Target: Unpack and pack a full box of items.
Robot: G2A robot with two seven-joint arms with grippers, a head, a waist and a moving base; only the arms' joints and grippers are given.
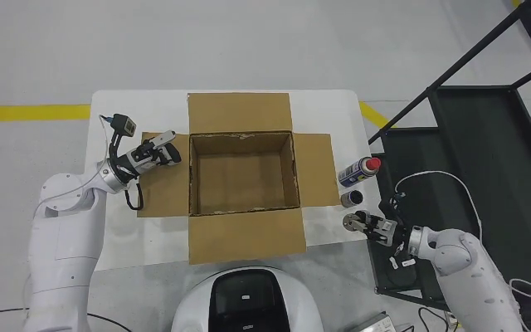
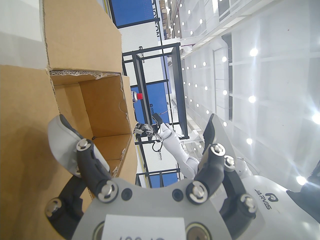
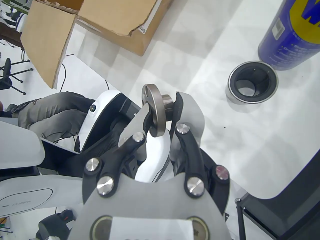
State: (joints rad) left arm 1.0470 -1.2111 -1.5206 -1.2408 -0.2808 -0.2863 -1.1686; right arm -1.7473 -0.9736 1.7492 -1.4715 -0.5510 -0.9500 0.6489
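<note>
cardboard box is sitting at the middle of the white bench, its top open and all four flaps lying spread outward.

left side: the left claw is holding position over the flap on the robot's left, just outside the box wall. its fingers are standing wide apart and are gripping nothing.

right side: the right claw is positioned over the near right corner of the bench, well apart from the box. it is clamping a grey metal flange, a round disc with a short hub. the disc is standing on edge between the fingers, and the hub is pressing against one finger pad.

a black ring with a metal outer band is lying flat on the bench, between the right claw and a blue spray can. the ring is resting just beside the can's base. the can, with its red cap, is standing upright near the box's right flap.

a black metal rack is standing beside the bench on the robot's right.
</note>
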